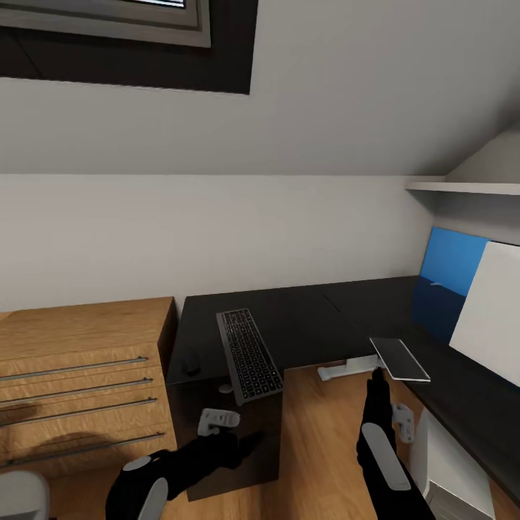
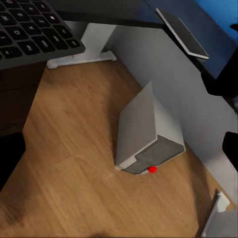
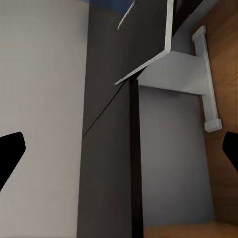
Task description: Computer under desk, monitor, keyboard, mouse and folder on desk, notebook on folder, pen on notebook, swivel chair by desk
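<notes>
The black desk [image 1: 310, 318] bends round a corner of the bedroom. On its left part lies the keyboard [image 1: 249, 354], its near end past the front edge, with the mouse [image 1: 191, 363] to its left. The dark-grey notebook [image 1: 399, 359] juts over the desk's inner edge. A thin pale stick, probably the pen [image 1: 435, 283], lies far back by a blue panel. On the floor under the desk sits the computer [image 2: 148, 131]. My left gripper [image 1: 242, 439] hangs open below the keyboard. Just beneath the notebook, my right gripper [image 1: 377, 383] is open and empty. Monitor, folder and most of the swivel chair are out of view.
A light-wood drawer chest [image 1: 79, 375] stands left of the desk. A blue wall panel [image 1: 453, 263] and a white slab [image 1: 491, 318] stand over the desk's right wing, under a white shelf [image 1: 462, 186]. A white desk foot [image 1: 347, 368] rests on the wood floor [image 1: 325, 448].
</notes>
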### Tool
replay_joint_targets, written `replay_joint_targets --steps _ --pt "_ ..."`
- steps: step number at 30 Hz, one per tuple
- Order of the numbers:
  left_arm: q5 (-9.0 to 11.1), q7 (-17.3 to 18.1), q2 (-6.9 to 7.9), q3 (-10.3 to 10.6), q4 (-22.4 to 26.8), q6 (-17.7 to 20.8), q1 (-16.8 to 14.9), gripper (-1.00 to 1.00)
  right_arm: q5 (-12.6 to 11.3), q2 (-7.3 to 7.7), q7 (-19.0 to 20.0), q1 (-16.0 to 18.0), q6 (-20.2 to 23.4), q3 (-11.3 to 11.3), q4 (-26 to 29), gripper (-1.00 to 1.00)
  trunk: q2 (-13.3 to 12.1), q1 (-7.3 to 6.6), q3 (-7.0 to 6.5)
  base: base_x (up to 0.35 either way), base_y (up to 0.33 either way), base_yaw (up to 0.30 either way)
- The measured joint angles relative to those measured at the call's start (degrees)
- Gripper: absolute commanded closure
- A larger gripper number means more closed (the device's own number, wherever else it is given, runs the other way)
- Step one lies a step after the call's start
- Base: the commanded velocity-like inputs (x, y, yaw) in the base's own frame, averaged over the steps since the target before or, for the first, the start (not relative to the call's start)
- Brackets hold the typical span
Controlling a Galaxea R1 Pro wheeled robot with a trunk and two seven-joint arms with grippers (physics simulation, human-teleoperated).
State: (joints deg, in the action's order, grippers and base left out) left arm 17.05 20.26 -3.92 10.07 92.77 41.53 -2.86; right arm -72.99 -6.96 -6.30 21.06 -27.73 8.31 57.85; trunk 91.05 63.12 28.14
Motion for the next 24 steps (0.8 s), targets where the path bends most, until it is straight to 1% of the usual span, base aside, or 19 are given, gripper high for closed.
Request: replay_joint_targets --steps 3,5,10,12,14,18,21,24 --pt "0.5 0.3 0.43 0.0 0.0 0.0 0.0 -1.0 0.0 0.15 0.0 0.0 0.0 0.6 0.0 -1.0 0.0 0.0 0.0 0.008 -0.003 0.0" --pt "0.8 0.4 0.69 0.0 0.0 0.0 0.0 -1.0 0.0 0.24 0.0 0.0 0.0 1.9 0.0 -1.0 0.0 -0.01 0.0 0.103 -0.056 0.0" --pt "1.0 0.5 0.84 0.4 0.0 0.0 0.0 -1.0 0.0 0.32 0.0 0.1 0.1 3.8 -0.2 -1.0 0.0 -0.02 0.0 0.199 -0.14 0.0" --pt "1.0 0.5 0.85 0.4 0.0 0.0 0.0 -1.0 0.0 0.41 0.0 0.2 0.1 4.0 -0.2 -1.0 0.0 -0.02 0.0 0.186 -0.161 0.0" --pt "1.0 0.5 0.86 0.5 0.0 0.0 0.0 -1.0 0.0 0.81 0.0 0.2 0.1 4.1 -0.3 -1.0 0.0 -0.02 0.0 0.119 -0.107 0.0" --pt "1.0 0.5 0.81 0.7 0.0 0.0 0.0 -1.0 -0.1 2.51 0.0 0.5 0.1 4.2 -3.3 -1.0 0.0 0.0 0.0 0.028 -0.025 0.0" --pt "1.0 0.5 0.84 1.4 0.0 0.0 0.0 -1.0 -0.2 3.07 0.0 0.6 0.1 4.2 -5.3 -1.0 0.0 0.0 0.0 0.006 -0.006 0.0" --pt "1.0 0.5 0.86 1.5 0.0 0.0 0.0 -1.0 -0.2 3.23 0.0 0.7 0.2 4.2 -5.8 -1.0 0.0 0.0 0.0 0.002 -0.002 0.0"
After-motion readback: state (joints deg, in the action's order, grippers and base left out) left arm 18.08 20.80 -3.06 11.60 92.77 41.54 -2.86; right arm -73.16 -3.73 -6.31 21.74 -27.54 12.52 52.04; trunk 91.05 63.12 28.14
